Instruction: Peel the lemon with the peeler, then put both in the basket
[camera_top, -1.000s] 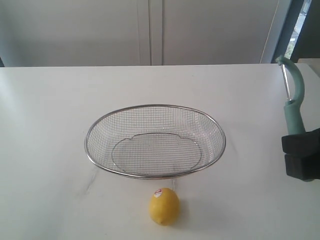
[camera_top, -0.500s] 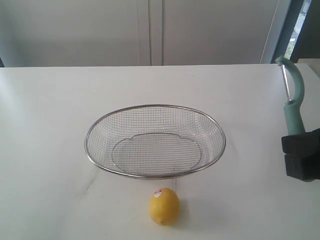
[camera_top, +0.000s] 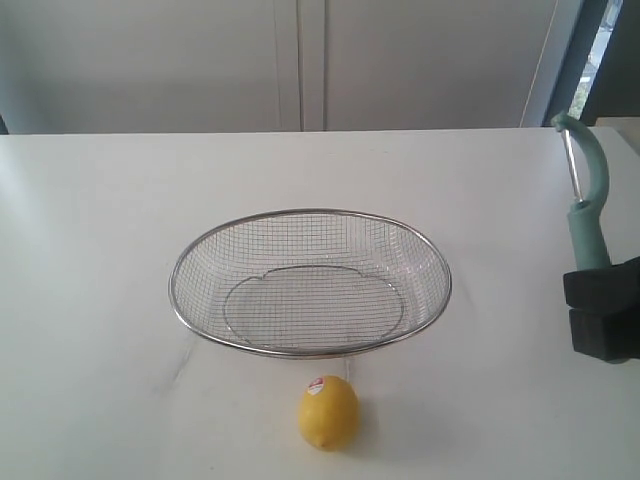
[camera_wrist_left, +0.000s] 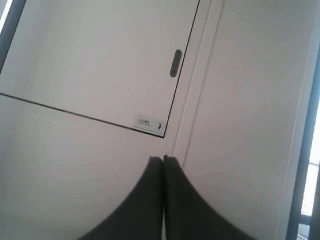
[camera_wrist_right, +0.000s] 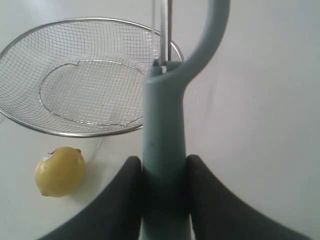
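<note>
Surface: white tabletop (camera_top: 90, 260), with pale cabinet doors (camera_top: 300, 60) behind its far edge.
Basket: wire-mesh basket (camera_top: 310, 213) stands upright near the middle of the table, its thick metal rim unbroken all round.
Lemon: lemon (camera_top: 328, 412) lies on the table just in front of the basket's near rim, outside it and not touching it. The red-and-white sticker (camera_top: 317, 387) sits on its upper side. The skin looks whole.
Peeler: peeler (camera_top: 588, 200) is at the right edge of the exterior view, raised off the table and near upright. The loop head and metal blade are up and the teal handle runs down. It is well apart from the lemon.
Right gripper: right gripper (camera_wrist_right: 164, 160) is clamped on the peeler handle, one dark finger (camera_wrist_right: 131, 190) pressed against each side.
Left gripper: left gripper (camera_wrist_left: 163, 159) is outside the exterior view. In its wrist view the two dark fingers meet tip to tip, holding nothing. They point at a pale door panel with a dark slot handle (camera_wrist_left: 175, 63) and a small label (camera_wrist_left: 149, 123).
</note>
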